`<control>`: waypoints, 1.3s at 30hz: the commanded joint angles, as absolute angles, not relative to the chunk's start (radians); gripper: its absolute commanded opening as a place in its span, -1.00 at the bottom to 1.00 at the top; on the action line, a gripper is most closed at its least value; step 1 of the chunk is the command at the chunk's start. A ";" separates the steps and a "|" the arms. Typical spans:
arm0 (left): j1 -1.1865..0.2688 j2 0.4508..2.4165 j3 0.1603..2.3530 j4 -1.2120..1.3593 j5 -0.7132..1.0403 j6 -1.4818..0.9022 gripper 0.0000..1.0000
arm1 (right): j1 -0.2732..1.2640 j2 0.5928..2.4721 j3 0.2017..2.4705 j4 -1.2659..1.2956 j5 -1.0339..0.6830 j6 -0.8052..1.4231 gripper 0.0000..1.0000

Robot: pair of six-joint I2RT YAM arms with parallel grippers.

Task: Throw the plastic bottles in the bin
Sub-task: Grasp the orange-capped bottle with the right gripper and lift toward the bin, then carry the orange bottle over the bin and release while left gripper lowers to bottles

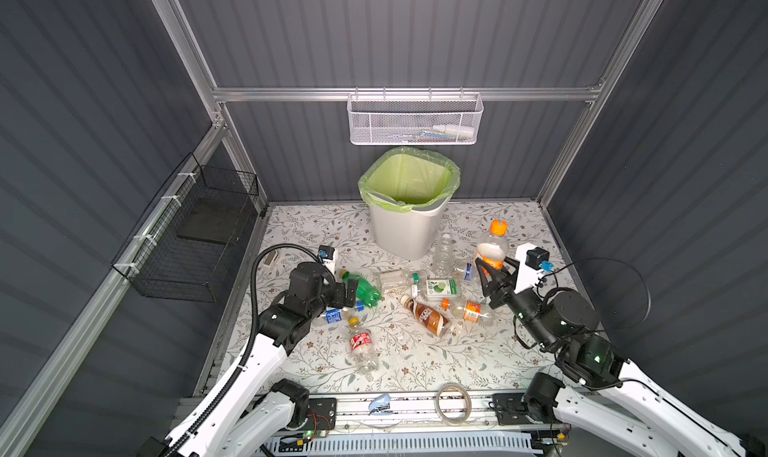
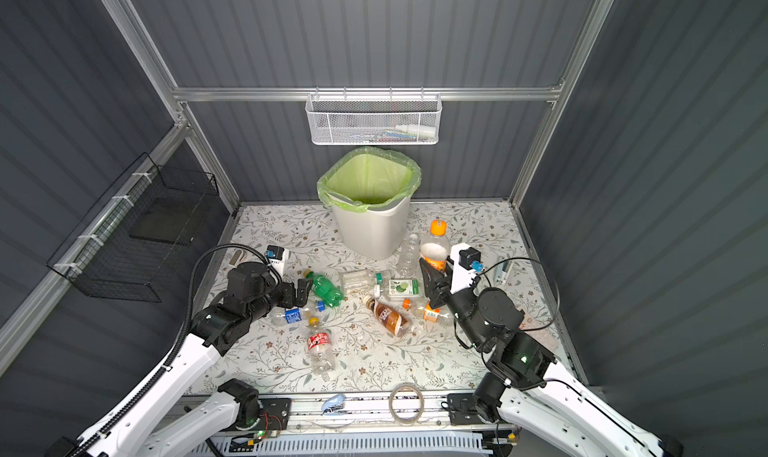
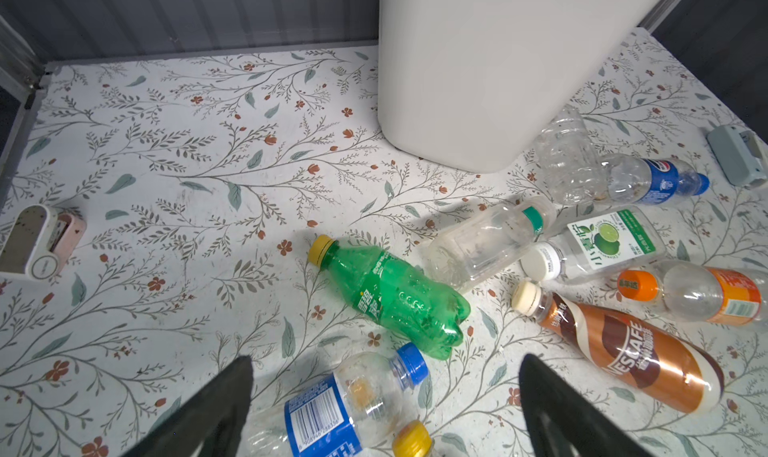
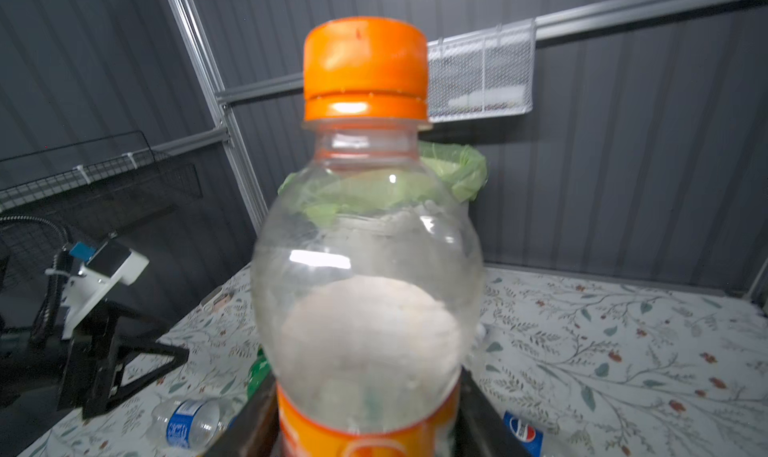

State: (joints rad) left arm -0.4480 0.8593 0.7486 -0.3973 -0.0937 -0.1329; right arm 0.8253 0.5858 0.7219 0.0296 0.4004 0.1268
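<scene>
Pinching the orange-capped bottle (image 1: 492, 247) at its orange label, the right jaws are holding it upright, cap up, near the bin (image 1: 409, 230) and to its right in both top views. The left jaws are standing spread wide, hanging low over the desk (image 1: 415, 363). The blue-labelled bottle (image 3: 332, 409) is showing between them in the left wrist view, and the green bottle (image 3: 390, 297) is lying just beyond. Other plastic bottles are lying on their sides between the two arms, the brown bottle (image 1: 430, 315) and the red-labelled bottle (image 1: 363, 344) among them.
</scene>
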 commanded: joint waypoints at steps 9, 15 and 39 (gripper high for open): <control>-0.442 0.865 0.765 -0.479 -0.192 -0.091 0.99 | 0.490 1.466 1.870 -0.320 -0.196 0.174 0.00; -0.440 0.872 0.763 -0.501 -0.201 -0.123 0.99 | 0.466 1.764 2.262 -0.598 -0.194 0.198 0.98; -0.441 1.129 0.897 -0.734 -0.132 0.386 1.00 | 0.211 1.168 1.254 -0.183 -0.313 0.400 0.98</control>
State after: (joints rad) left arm -0.4480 1.1110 0.8673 -0.6571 -0.1715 0.2810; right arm 0.2295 1.1950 1.3037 -0.2180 -0.2657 0.3683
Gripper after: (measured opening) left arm 0.997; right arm 0.991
